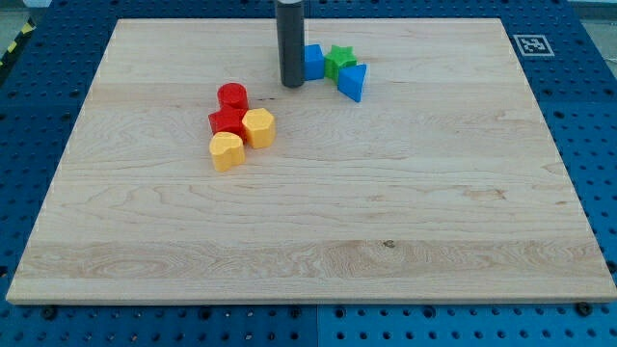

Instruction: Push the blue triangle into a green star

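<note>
The rod is running off the view's top, so its upper part is cut off, and it is covering the left edge of a blue block [314, 62] whose shape is therefore hard to make out. My tip [292, 85] is sitting on the wooden board [386, 222] just left of that block; being a bare rod, it is holding nothing. The blue triangle [353, 82] is lying right of the tip, touching the lower right side of the green star [339, 61], which is pressing against the blue block. Well apart, toward the view's lower left, a red cylinder [232, 96], a red block [228, 121], a yellow hexagon [258, 127] and a yellow heart [227, 150] are clustering together.
</note>
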### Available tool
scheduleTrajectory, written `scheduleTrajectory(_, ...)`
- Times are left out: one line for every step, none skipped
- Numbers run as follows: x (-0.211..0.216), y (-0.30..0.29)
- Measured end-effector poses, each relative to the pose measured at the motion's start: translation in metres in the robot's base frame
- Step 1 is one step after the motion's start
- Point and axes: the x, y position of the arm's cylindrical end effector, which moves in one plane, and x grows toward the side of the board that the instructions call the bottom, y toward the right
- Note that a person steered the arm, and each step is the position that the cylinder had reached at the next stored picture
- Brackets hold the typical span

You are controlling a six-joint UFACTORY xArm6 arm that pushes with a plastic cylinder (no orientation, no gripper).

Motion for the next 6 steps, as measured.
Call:
scheduleTrajectory(0.000,-0.001)
scheduleTrajectory(0.036,0.006)
scheduleTrajectory(0.059,0.046)
scheduleTrajectory(0.056,0.077)
scheduleTrajectory(0.037,0.087)
scheduleTrajectory(0.019,0.084)
